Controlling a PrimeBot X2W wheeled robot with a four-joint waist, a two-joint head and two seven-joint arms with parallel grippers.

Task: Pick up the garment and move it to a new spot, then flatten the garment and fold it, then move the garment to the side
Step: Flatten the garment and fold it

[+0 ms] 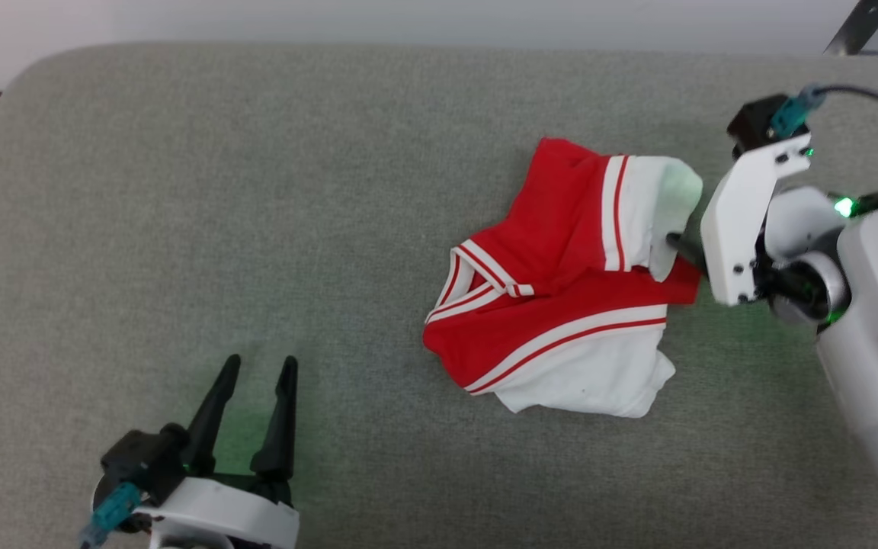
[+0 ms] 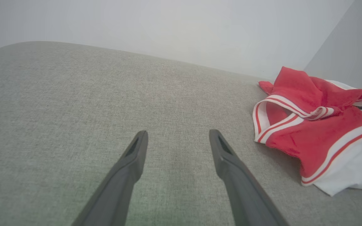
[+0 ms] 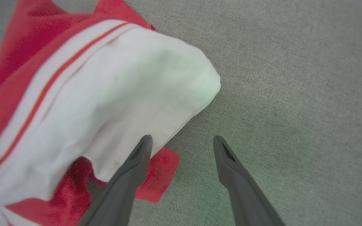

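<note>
The grey fabric surface (image 1: 180,191) is viewed steeply from above by the head camera, with its far edge at the top. The left wrist camera is held low, aimed along the left gripper (image 2: 178,133) toward the far edge and the wall. The right wrist camera is held close, angled down past the right gripper (image 3: 183,138). The garment (image 1: 561,305) is shared by all three views

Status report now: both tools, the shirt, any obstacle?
Left tool open, apart from shirt. Right tool open at white sleeve, gripping nothing. Shirt crumpled on grey cushion. No obstacle seen.
</note>
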